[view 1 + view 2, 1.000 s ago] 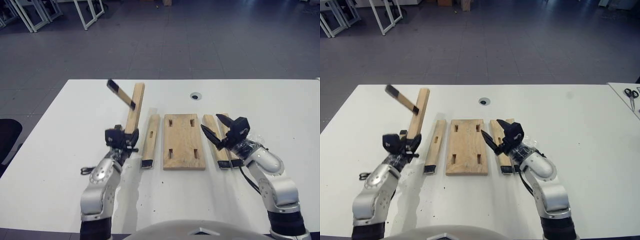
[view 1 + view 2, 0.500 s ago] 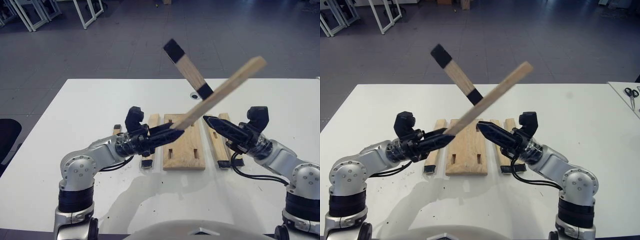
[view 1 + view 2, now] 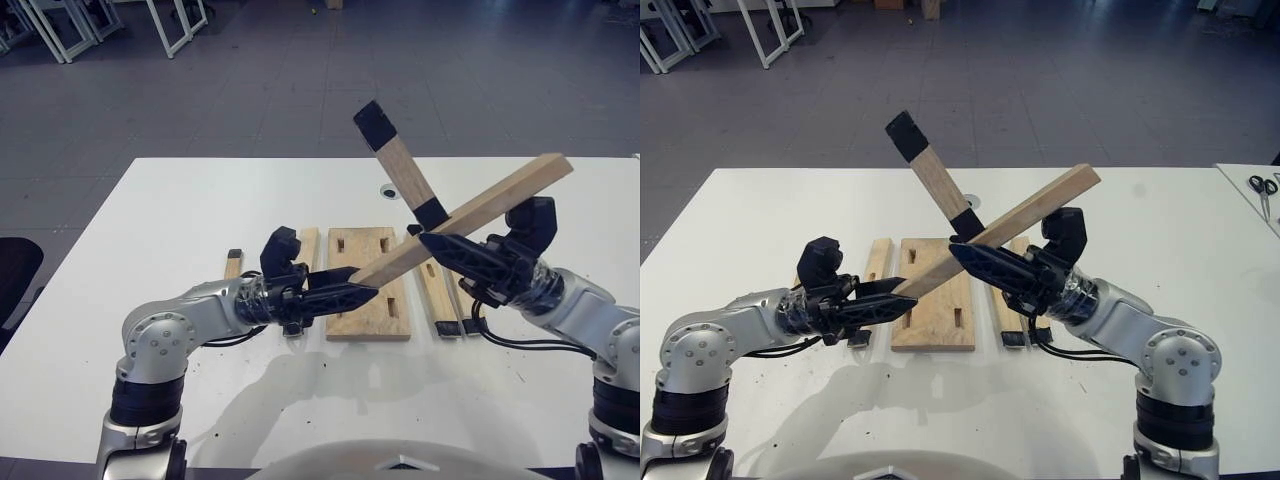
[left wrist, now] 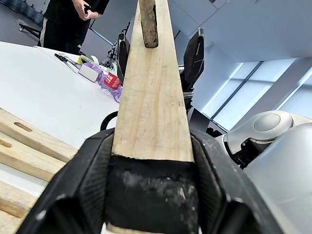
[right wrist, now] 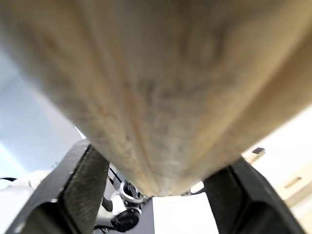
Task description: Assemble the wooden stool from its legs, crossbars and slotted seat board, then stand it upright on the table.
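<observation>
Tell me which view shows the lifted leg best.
The left eye view: the leg runs whole from the left gripper up to its free end, with the black-tipped crossbar crossing it. The right eye view shows the same. The left wrist view looks along its length; the right wrist view sees one face from very close.

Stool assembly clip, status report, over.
Left claw shut on leg, raised over seat board. Crossbar juts from leg. Right claw at leg's middle, grip unclear. Spare legs flat beside board.
</observation>
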